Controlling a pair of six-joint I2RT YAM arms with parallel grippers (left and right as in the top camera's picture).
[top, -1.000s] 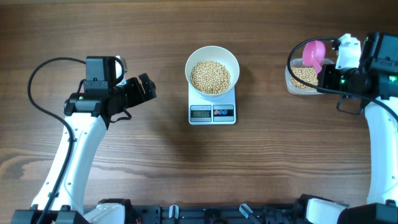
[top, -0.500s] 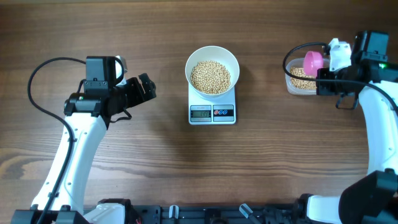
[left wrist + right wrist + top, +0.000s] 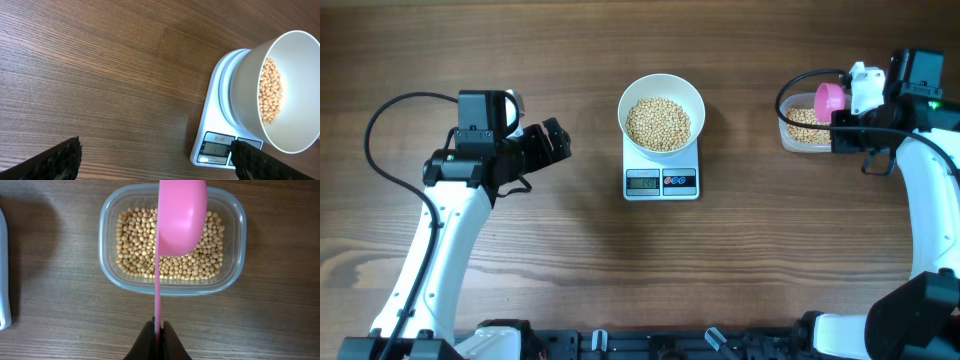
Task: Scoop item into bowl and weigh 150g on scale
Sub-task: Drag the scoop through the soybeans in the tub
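**Status.** Scooping looks well advanced, since the bowl point(image 3: 626, 105) carries a good heap of beans point(image 3: 658, 123). Whether the target weight is reached cannot be told: the display digits are too small to read. Judged left to do: read the display, then add or remove beans to trim.

**Left arm.** Well left of the scale point(image 3: 661, 182), elbow bent, forearm reaching toward it.

**Left gripper** point(image 3: 556, 141). Released, jaws spread wide with nothing between them. It hangs over bare table point(image 3: 770, 260) and faces the scale.

**Scale.** Flat on the table, display and buttons on the front edge uncovered.

**Bowl.** Upright on the scale, centred on its platform.

**Beans.** One heap in the bowl, well below the rim. A further layer lies in the tub point(image 3: 240, 240).

**Tub.** Well right of the scale, on the table.

**Scoop** point(image 3: 182, 215). Held above the tub, its cup over the beans. Whether it is loaded cannot be told.

**Right gripper** point(image 3: 158, 330). Clenched on the scoop's thin handle.

**Right arm.** Far right of the scale, wrist angled down over the tub.
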